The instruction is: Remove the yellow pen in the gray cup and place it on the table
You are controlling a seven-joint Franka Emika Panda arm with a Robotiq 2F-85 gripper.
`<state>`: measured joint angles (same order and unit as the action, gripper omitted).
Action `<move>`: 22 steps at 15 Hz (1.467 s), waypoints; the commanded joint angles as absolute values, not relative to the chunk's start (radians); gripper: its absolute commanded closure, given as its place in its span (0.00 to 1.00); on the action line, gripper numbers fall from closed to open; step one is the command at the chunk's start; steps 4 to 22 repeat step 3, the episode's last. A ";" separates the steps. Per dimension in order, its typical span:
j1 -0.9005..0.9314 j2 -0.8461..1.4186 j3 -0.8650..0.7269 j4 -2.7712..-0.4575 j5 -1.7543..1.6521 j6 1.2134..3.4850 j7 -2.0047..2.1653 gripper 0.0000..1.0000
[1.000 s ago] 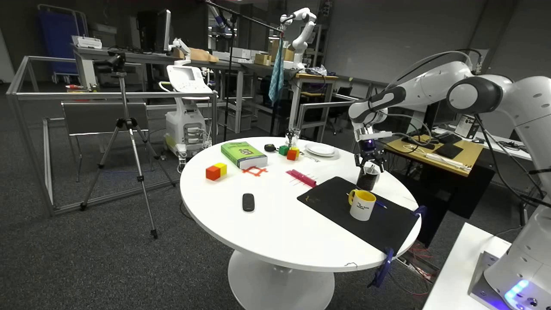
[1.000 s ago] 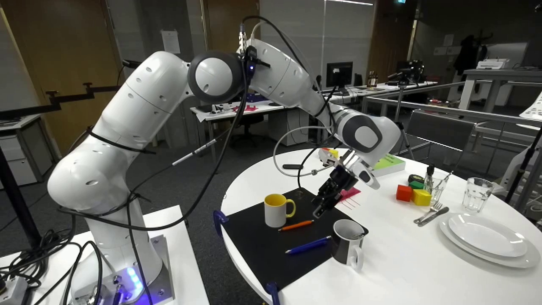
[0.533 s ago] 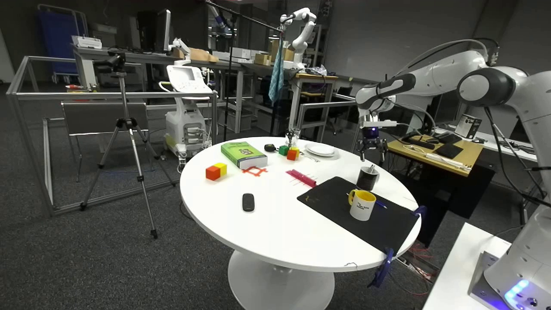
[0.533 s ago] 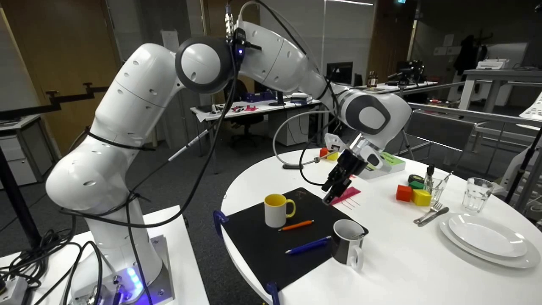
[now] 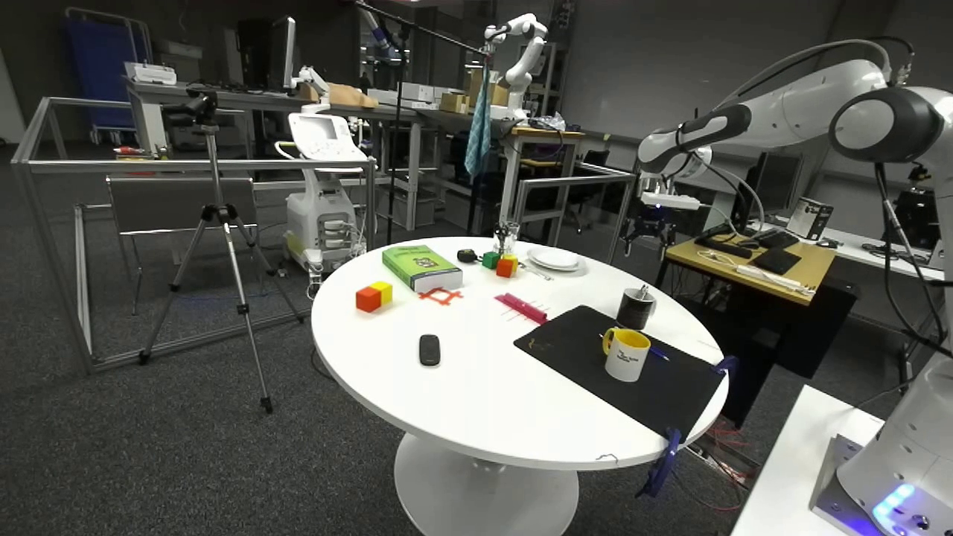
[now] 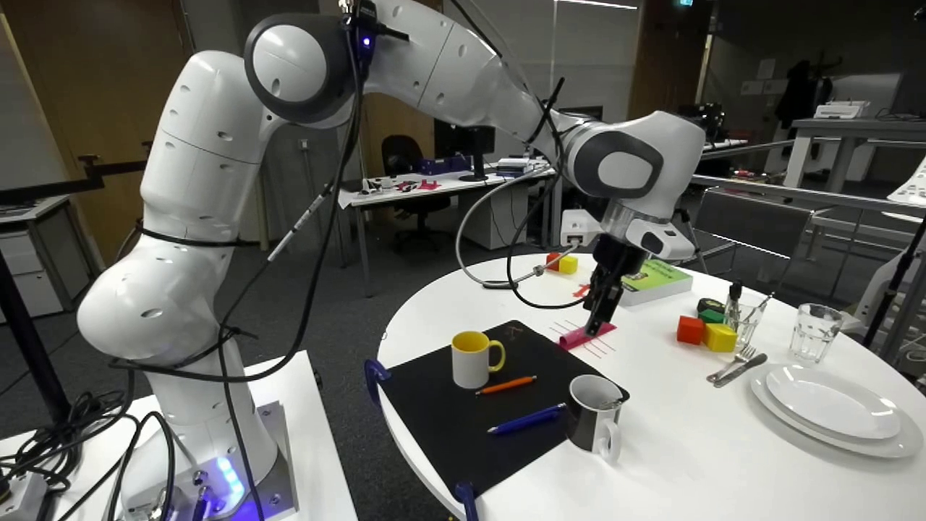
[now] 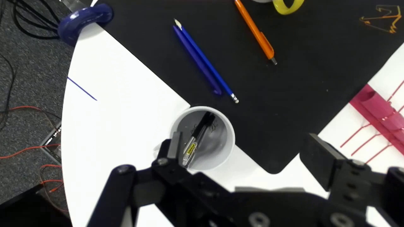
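Relative to one second earlier, the gripper (image 7: 246, 146) is raised higher and stands well apart from the gray cup (image 7: 222, 148), as both exterior views show; the cup keeps its position on the table (image 5: 484, 387). The gripper is set wide, its fingers (image 7: 175, 147) well apart. A pen with a yellow label (image 7: 190, 150) leans inside the cup; a thin dark shape (image 7: 204, 134) beside it is unclear. Count on the table: two mugs, namely the cup and one white mug (image 6: 469, 367) with a yellow interior; one orange pen (image 7: 256, 31); one blue pencil (image 7: 207, 63) and one violet pen (image 7: 195, 60), side by side; five cubes (image 5: 368, 300); two plates (image 6: 832, 401), stacked; two glasses (image 6: 814, 339); one fork (image 6: 731, 364); one knife (image 6: 752, 363); one green book (image 5: 422, 266); two blue clamps (image 5: 661, 469) at the edge. The table is round, smooth and white; the mat (image 6: 448, 416) is black, flat and rectangular. The cup is cylindrical, partly black outside, gray inside, with a white handle. The plates are glossy white discs, the glasses clear, the book a thick block.
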<state>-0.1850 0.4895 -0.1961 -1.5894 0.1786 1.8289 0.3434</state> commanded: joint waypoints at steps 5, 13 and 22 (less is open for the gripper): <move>-0.190 0.427 -0.198 -1.667 0.176 1.893 0.344 0.00; -0.190 0.427 -0.198 -1.667 0.176 1.893 0.344 0.00; -0.190 0.427 -0.198 -1.667 0.176 1.893 0.344 0.00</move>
